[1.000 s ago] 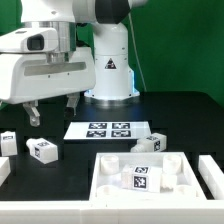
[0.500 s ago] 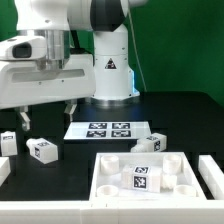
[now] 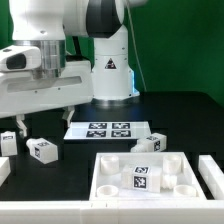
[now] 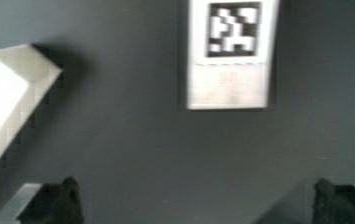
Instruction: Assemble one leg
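Observation:
Several small white legs lie on the black table: one tagged leg [image 3: 42, 149], one [image 3: 8, 141] beside it, and one [image 3: 149, 143] behind the large white panel [image 3: 106, 180]. My gripper [image 3: 44, 117] hangs open and empty above the two legs on the exterior view's left, touching neither. In the wrist view a leg with a tag [image 4: 231, 55] lies flat ahead of the gripper [image 4: 200, 205]. The end of a white frame bar lies slanted beside it. Both dark fingertips [image 4: 58, 200] stand wide apart with bare table between them.
The marker board [image 3: 108, 130] lies behind the panel. More white parts lie at the exterior view's left edge [image 3: 5, 170] and right edge [image 3: 212, 175]. The robot base [image 3: 110, 70] stands at the back.
The arm has moved toward the exterior view's left, bringing the open gripper over the two legs there. No part has moved.

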`<state>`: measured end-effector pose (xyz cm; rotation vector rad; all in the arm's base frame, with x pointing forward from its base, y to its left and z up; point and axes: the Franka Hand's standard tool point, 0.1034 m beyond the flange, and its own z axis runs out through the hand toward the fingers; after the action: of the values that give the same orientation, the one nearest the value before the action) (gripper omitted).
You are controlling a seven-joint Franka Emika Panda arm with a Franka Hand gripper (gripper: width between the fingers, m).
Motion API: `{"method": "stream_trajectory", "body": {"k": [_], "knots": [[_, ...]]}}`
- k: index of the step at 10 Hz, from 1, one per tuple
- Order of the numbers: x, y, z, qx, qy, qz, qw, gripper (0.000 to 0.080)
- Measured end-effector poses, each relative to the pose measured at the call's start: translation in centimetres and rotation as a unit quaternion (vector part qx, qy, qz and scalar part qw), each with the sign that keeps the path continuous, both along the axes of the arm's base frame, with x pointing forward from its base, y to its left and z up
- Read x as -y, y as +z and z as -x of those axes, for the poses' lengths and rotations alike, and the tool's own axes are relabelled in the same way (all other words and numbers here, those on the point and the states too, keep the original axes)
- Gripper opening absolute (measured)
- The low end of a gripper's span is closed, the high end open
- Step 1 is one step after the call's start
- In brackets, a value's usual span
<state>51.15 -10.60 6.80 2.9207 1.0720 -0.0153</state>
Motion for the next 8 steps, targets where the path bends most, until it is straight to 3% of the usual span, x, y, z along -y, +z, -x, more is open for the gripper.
{"method": "stream_trajectory", "body": {"k": [2, 4, 6, 8], "knots": [[-0.7, 0.0, -0.3, -0.020, -0.038, 0.015, 0.999, 0.0650], [-1.2, 0.0, -0.3, -0.049, -0.067, 0.053, 0.995, 0.0650], [-1.0, -0.1, -0.2, -0.082, -0.073, 0.072, 0.991, 0.0650], [-2.2, -0.3, -0.5, -0.121, -0.069, 0.084, 0.987, 0.0650]]}}
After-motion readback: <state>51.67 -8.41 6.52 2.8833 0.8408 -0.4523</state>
